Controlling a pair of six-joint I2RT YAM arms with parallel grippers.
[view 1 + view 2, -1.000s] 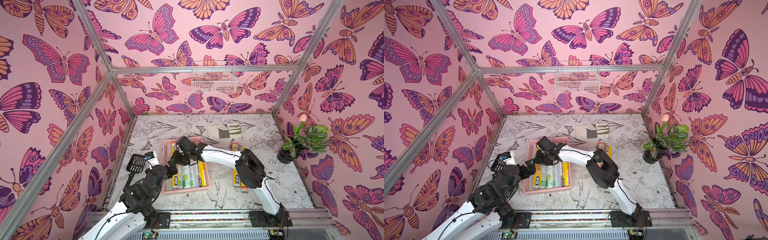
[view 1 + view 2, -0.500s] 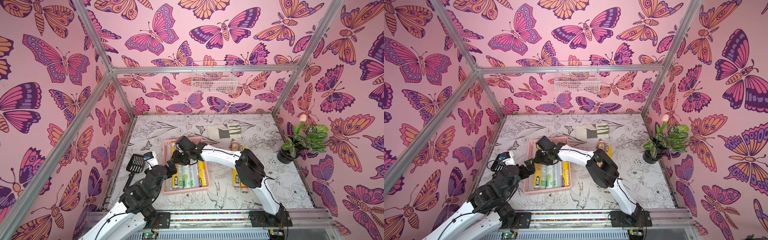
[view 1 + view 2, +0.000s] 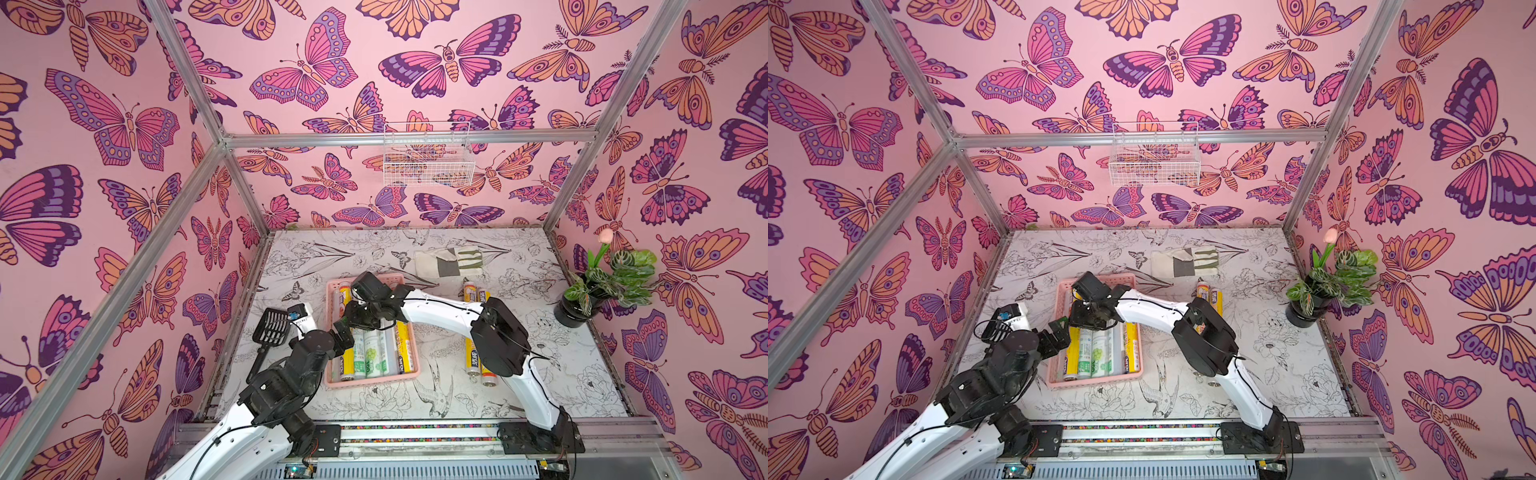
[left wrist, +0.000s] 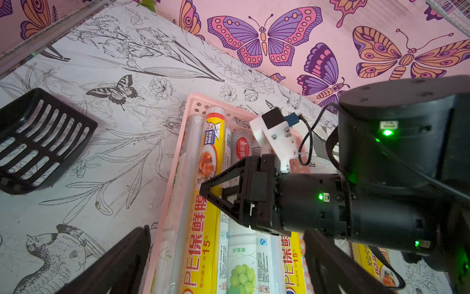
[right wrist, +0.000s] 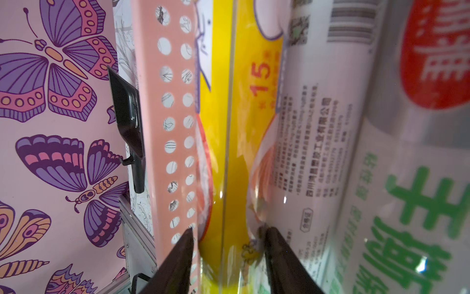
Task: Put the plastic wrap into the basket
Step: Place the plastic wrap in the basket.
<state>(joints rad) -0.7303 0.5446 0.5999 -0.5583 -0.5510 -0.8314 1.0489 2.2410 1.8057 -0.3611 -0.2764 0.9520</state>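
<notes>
**Landmark.** You are looking at a shallow rectangular pink perforated plastic basket [image 3: 370, 381], sitting on the white desk [image 3: 561, 374] that is printed with line-drawn flowers and birds. All places below are being given from this basket.

**Plastic wrap, inside.** Long thin plastic wrap rolls [image 3: 376, 353] are lying lengthwise in the basket, side by side. Some are yellow with food pictures and others are whitish with green print. The arms are hiding part of the row from you, so no count is being given.

**Plastic wrap, outside.** Two more yellow plastic wrap rolls [image 3: 482, 297] are lying on the desk to the basket's right, parallel to it. The right arm is covering their middles.

**Right pincer** [image 5: 229, 244]. It is reaching down into the basket's far left part. Its two dark fingertips are standing narrowly apart, one on each side of a yellow roll [image 5: 223, 152] lying close beside the left wall. You cannot tell whether they are pressing on the roll or only flanking it.

**Left pincer** [image 4: 227, 230]. It is hovering over the basket's near left part. Its fingers are spread wide and are holding nothing.

**Other items.**
- A black slotted plastic scoop [image 3: 272, 332] is lying to the basket's left.
- A white and grey-green work glove is lying beyond the basket.
- A potted green plant with one pink flower [image 3: 598, 286] is standing well off to the basket's right.
- A white wire-mesh basket [image 3: 428, 162] is hanging on the wall, high beyond the basket.
</notes>
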